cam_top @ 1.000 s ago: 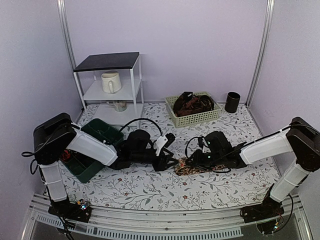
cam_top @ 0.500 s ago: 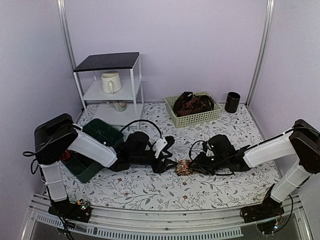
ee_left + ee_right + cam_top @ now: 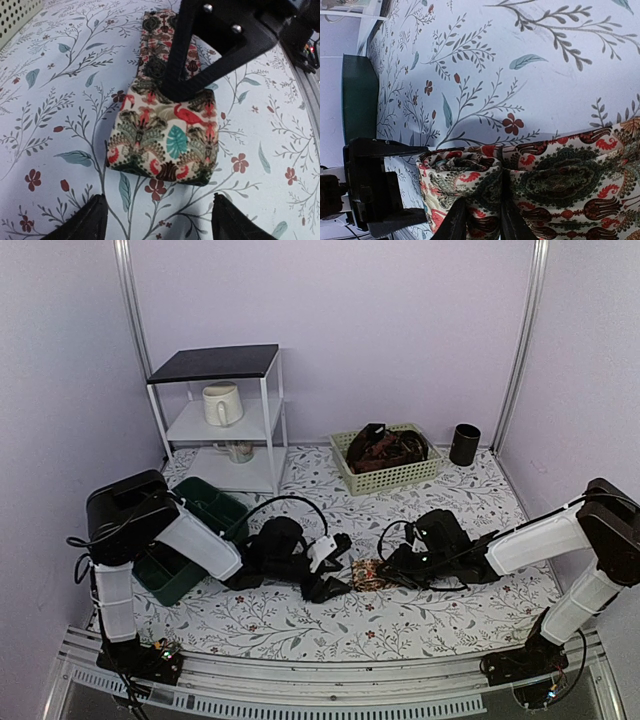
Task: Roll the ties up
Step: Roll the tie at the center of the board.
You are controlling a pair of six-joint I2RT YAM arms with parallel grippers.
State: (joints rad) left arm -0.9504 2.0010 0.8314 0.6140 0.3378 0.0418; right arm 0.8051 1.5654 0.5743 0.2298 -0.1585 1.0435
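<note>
The patterned tie (image 3: 367, 573) lies on the table (image 3: 300, 612), one end folded over and the rest still stretched out flat, rather than in a neat coil (its layers gape at one end). Its cloth is cream, printed with red birds, teal leaves and dark green and maroon ornaments. A fold of it is pinched between the fingers of the right gripper (image 3: 481, 202). More ties (image 3: 385, 448), dark brown and maroon, lie in a loose heap in the basket (image 3: 392, 476) well behind it.

Matt printed cloth tie (image 3: 165, 145), smooth floral tablecloth (image 3: 60, 100)
</note>
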